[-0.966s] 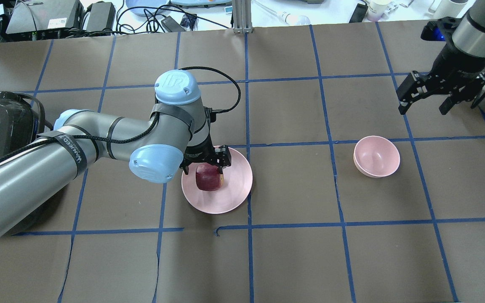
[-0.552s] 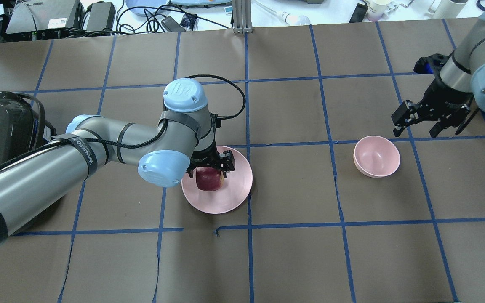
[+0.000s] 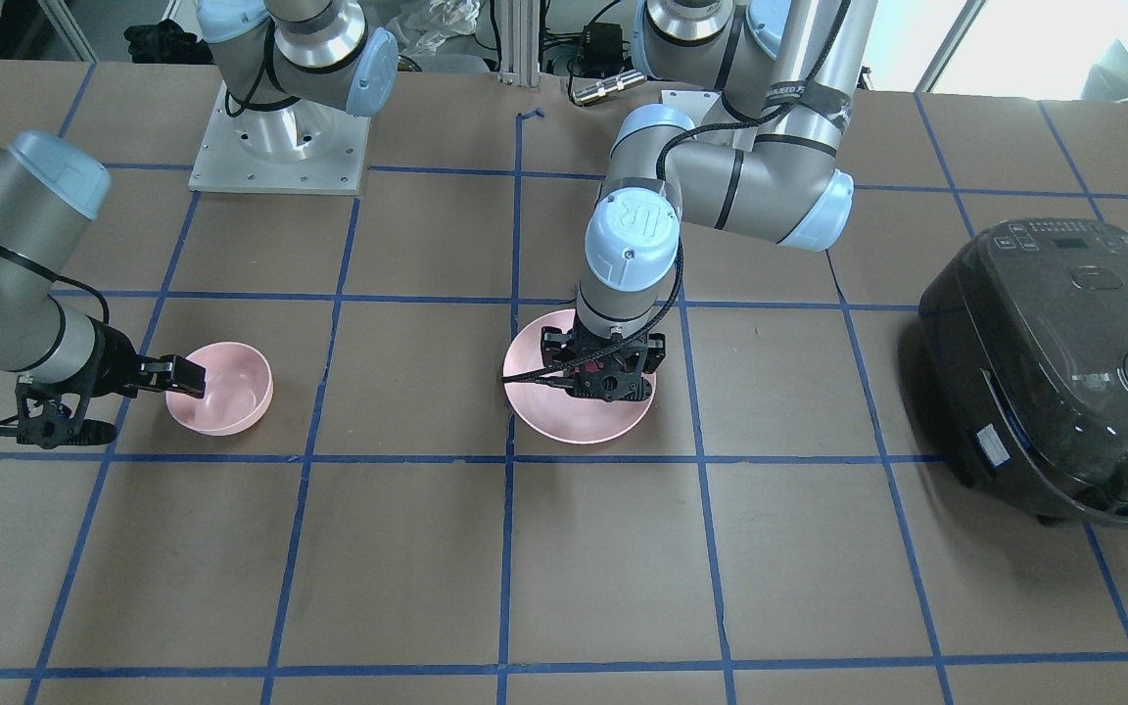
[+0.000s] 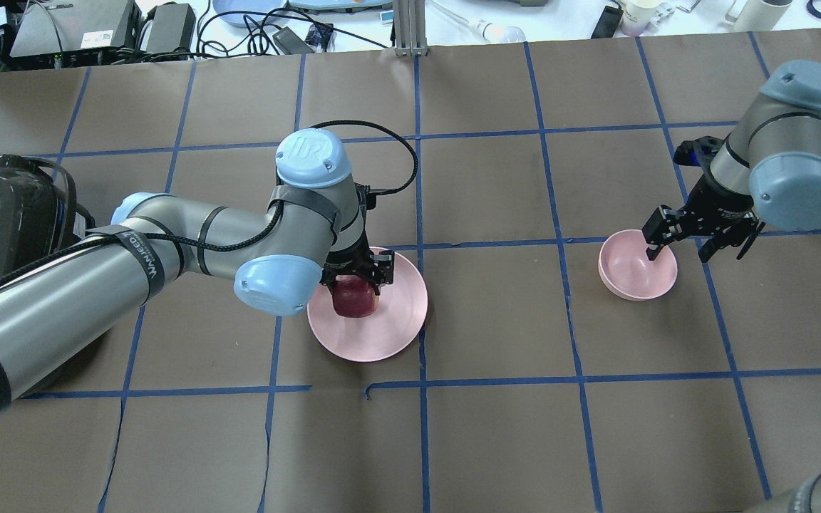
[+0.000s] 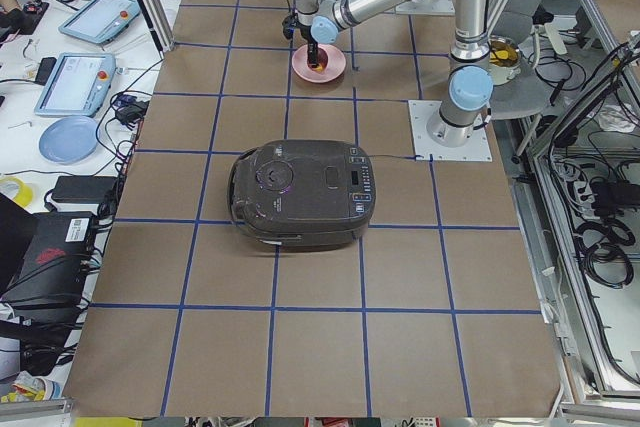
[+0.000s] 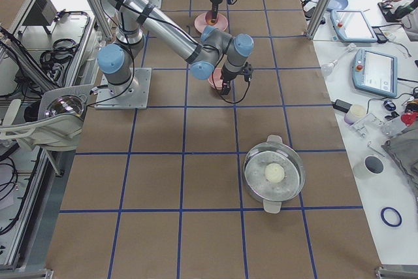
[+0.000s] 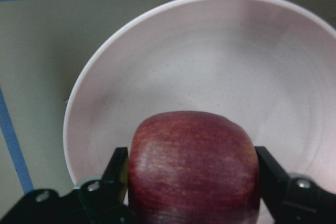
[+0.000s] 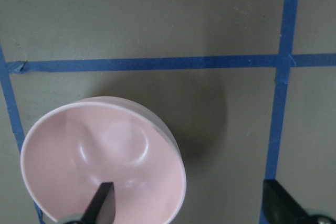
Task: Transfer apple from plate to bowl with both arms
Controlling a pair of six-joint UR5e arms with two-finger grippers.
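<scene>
Apple (image 7: 194, 166) pinched in left claw (image 4: 355, 285) on plate (image 4: 396, 324); bowl (image 4: 624, 276) well off right, right claw (image 8: 190, 205) spread astride its rim

A brown table (image 4: 496, 442) gridded with blue tape (image 4: 574, 377) adjoins a cluttered white bench (image 5: 22, 132).

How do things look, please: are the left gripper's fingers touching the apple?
Touching: the left wrist view shows both fingers pressed against the apple.

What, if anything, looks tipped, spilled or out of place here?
Nothing stands out. The apple sits on the plate, gripped by the left gripper; the bowl stands upright and empty, the open right gripper straddling its rim.
</scene>
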